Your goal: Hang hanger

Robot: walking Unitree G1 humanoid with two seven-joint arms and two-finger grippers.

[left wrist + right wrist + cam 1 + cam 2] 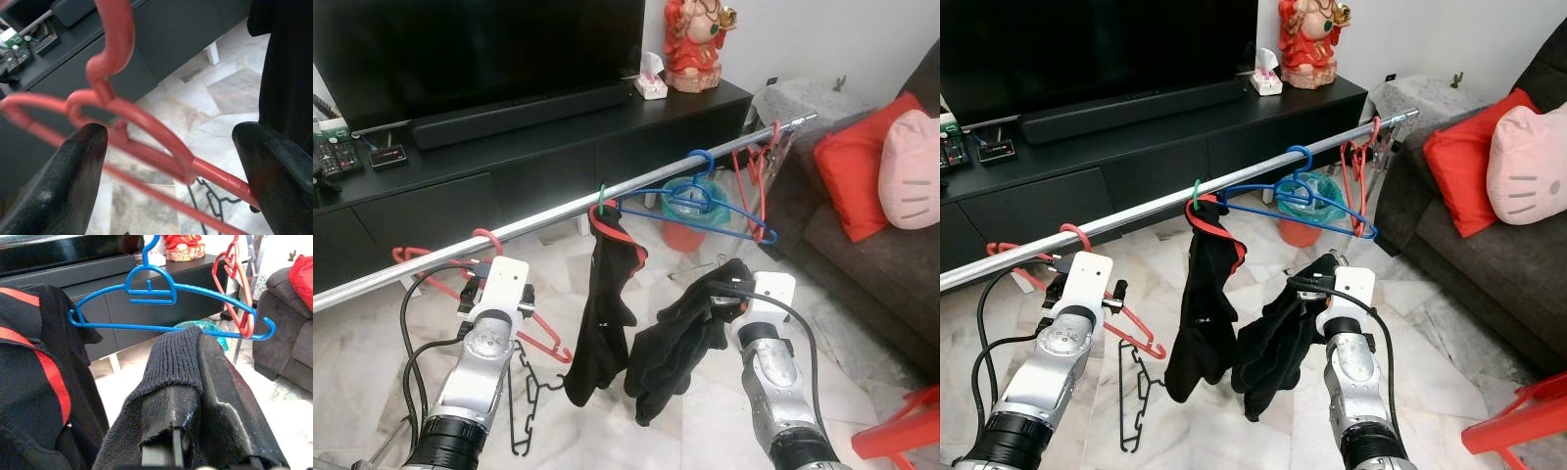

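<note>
A silver rail (558,211) runs slantwise across the room in front of me. A red hanger (487,242) hooks over its left part, and my left gripper (171,134) stands open around the hanger's neck (146,127), its fingers apart from the plastic. My right gripper (195,396) is shut on a black knit garment (671,343), held below the rail's middle. Beside that, a black and red garment (602,304) hangs from a green hook. Further right on the rail hang an empty blue hanger (705,201) and red hangers (749,176).
A black wire hanger (524,401) lies on the marble floor between my arms. A black TV console (509,166) stands behind the rail, with a green-lined bin (690,220) in front of it. A dark sofa (842,245) with a red cushion (852,166) is at right, a red stool (901,431) near my right arm.
</note>
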